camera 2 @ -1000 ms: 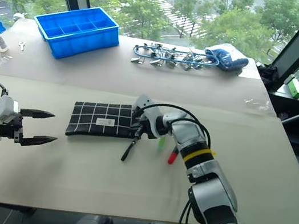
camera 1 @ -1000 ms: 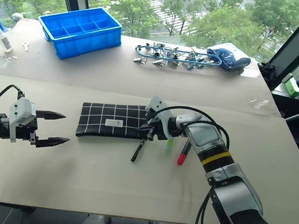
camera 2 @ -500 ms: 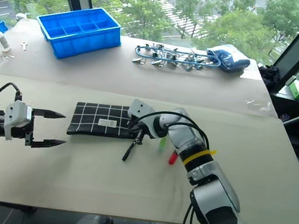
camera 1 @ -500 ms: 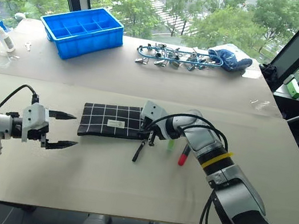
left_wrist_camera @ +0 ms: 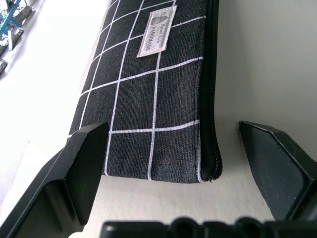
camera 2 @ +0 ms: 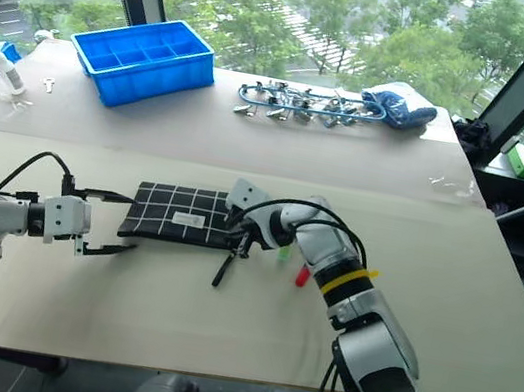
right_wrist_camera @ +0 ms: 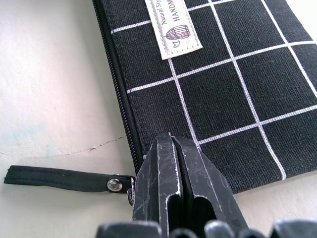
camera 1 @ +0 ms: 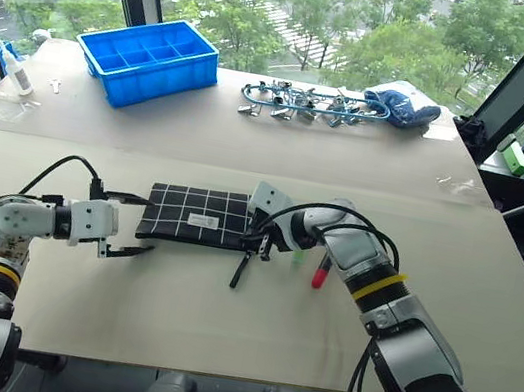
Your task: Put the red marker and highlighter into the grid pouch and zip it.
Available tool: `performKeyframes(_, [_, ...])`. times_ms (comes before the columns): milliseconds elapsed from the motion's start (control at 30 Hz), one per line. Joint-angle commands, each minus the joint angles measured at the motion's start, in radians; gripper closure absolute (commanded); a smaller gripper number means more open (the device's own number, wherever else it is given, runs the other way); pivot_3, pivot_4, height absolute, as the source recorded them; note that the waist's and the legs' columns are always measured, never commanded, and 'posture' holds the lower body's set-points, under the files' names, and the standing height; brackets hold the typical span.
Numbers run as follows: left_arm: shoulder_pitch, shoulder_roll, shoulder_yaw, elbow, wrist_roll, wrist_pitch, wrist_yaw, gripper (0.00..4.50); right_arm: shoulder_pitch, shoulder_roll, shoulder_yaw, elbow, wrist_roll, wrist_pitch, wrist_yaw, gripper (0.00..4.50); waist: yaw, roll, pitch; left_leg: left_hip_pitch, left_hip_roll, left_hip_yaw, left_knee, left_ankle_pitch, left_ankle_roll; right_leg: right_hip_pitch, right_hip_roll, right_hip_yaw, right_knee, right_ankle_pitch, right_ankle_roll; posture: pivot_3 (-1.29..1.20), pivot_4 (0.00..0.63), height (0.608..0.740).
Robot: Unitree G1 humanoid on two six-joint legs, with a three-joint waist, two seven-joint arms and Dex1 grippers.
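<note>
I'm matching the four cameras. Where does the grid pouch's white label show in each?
Left eye: white label, mid-pouch.
Right eye: label, mid-pouch.
Left wrist: near the top edge, beyond the open fingers.
Right wrist: at the top.
Shared landmark: the zipper edge.

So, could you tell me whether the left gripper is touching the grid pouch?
Apart: in the left wrist view, the open left gripper straddles the grid pouch end, gaps showing.
</note>
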Motion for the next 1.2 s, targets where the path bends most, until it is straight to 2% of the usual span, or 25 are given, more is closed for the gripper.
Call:
performKeyframes(33, [-0.022,0.013,-0.040,0.079,0.079,-0.036,0.053,0.00,-0.002,0.000,-0.016,-0.026,0.009,0.009,0.007,4.41,0.000,0.000,0.000,0.000,0.000,0.000,0.000,0.000,0.000,0.000,0.000,0.000,0.000,0.000,0.000,0.00,0.150,0.740])
performKeyframes(233, [-0.062,0.048,-0.058,0.151,0.118,-0.119,0.110,0.00,-0.002,-0.002,-0.017,-0.026,0.010,0.008,0.010,4.41,-0.003,0.000,0.000,0.000,0.000,0.000,0.000,0.000,0.000,-0.001,0.000,0.000,0.000,0.000,0.000,0.00,0.150,0.740])
performKeyframes(500, [-0.082,0.034,-0.061,0.192,0.072,-0.170,0.031,0.00,-0.007,-0.002,-0.025,-0.025,0.010,0.008,0.014,4.41,-0.006,0.000,0.000,-0.002,0.001,0.001,0.000,0.000,0.000,-0.002,0.000,0.000,0.000,0.000,0.000,0.00,0.150,0.740])
performKeyframes(733, [-0.094,0.014,-0.047,0.206,0.025,-0.162,-0.050,2.43,-0.001,-0.008,-0.027,-0.040,0.011,0.014,0.017,4.50,-0.006,0.000,0.000,-0.003,0.001,0.001,0.000,0.000,0.000,-0.003,0.000,0.000,0.000,0.000,0.000,0.00,0.150,0.740])
performKeyframes(767, [-0.095,0.013,-0.044,0.208,0.020,-0.160,-0.060,3.38,-0.001,-0.009,-0.028,-0.041,0.012,0.015,0.017,4.50,-0.006,0.000,0.000,-0.003,0.001,0.001,0.000,0.000,0.000,-0.004,0.000,0.000,0.000,0.000,0.000,0.00,0.150,0.740])
performKeyframes(833, [-0.103,0.011,-0.036,0.212,0.007,-0.153,-0.080,3.61,-0.001,-0.012,-0.030,-0.051,0.014,0.020,0.020,4.50,-0.006,0.000,0.000,-0.003,0.001,0.001,0.000,0.000,0.000,-0.004,0.000,0.000,0.000,0.000,0.000,0.00,0.150,0.740])
performKeyframes(900, [-0.105,0.007,-0.028,0.215,-0.003,-0.145,-0.095,4.25,0.002,-0.014,-0.031,-0.058,0.017,0.020,0.024,4.50,-0.006,0.000,0.000,-0.004,0.001,0.001,0.000,0.000,0.000,-0.004,0.000,0.000,0.000,0.000,0.000,0.00,0.150,0.740])
performKeyframes(933, [-0.105,0.003,-0.021,0.216,-0.011,-0.139,-0.103,4.45,0.003,-0.015,-0.032,-0.060,0.018,0.021,0.024,4.50,-0.007,0.000,0.000,-0.004,0.001,0.001,0.000,0.000,0.000,-0.004,0.000,0.000,0.000,0.000,0.000,0.00,0.150,0.740])
performKeyframes(1200, [-0.094,-0.024,0.025,0.197,-0.080,-0.063,-0.173,4.45,0.000,-0.019,-0.051,-0.060,0.030,0.028,0.021,4.50,-0.006,0.000,0.000,-0.007,0.001,0.001,0.000,0.000,0.001,-0.005,0.000,-0.001,-0.001,0.000,0.000,0.00,0.150,0.740])
